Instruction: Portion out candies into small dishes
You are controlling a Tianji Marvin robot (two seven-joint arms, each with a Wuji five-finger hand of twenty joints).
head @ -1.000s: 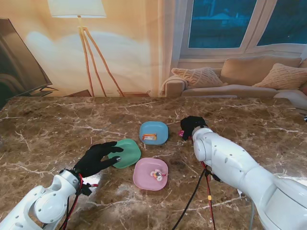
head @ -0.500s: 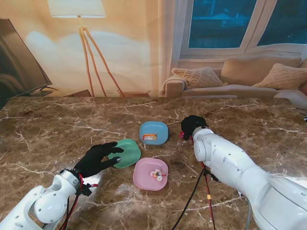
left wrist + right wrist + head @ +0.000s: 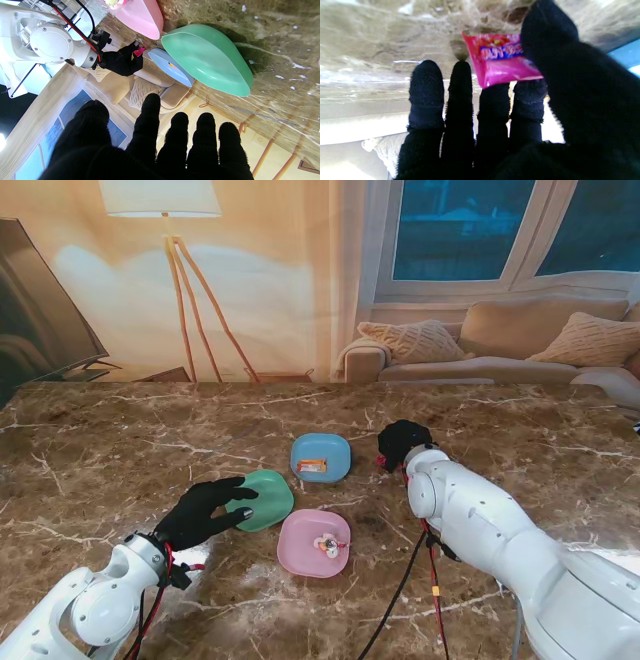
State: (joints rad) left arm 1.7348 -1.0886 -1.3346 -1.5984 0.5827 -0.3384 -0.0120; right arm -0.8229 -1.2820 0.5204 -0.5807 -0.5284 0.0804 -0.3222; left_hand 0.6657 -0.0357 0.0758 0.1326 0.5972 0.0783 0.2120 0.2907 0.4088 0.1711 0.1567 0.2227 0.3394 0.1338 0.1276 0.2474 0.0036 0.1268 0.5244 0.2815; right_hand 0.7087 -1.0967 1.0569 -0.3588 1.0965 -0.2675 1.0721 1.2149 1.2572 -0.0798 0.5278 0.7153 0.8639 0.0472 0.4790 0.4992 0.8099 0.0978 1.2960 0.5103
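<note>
Candy is what I am moving: a small pink candy packet (image 3: 380,461), and from the stand's view I only see a bit of it poking out from my right hand (image 3: 402,442). That hand is near the middle of the table (image 3: 100,450), just right of the blue dish (image 3: 321,457). The blue dish has an orange sweet (image 3: 312,466) in it. The pink dish (image 3: 314,543), nearer to me, has a little pile of sweets (image 3: 327,545). The green dish (image 3: 263,499) looks bare, so I think the packet should go there. My left hand (image 3: 203,512) sits with its fingertips at the green dish's edge; its fingers are spread and hold nothing.

From the left wrist view, the left hand's fingers (image 3: 150,117) are apart and point at the green dish (image 3: 212,60). Past it I see the blue dish (image 3: 170,70), the pink dish (image 3: 140,17), and the right hand (image 3: 122,61) with the pink packet (image 3: 138,51) at its tips.

From the right wrist view, the packet (image 3: 500,60) is pinched between the thumb (image 3: 547,37) and the fingers (image 3: 495,102), close over the table (image 3: 370,37). It looks light, soft and crinkly, and its shiny skin is likely slippery. I hold it by one edge, which I think could slip or swing. A grip nearer its middle should be safer, pressed gently so the sweets inside do not crush.
</note>
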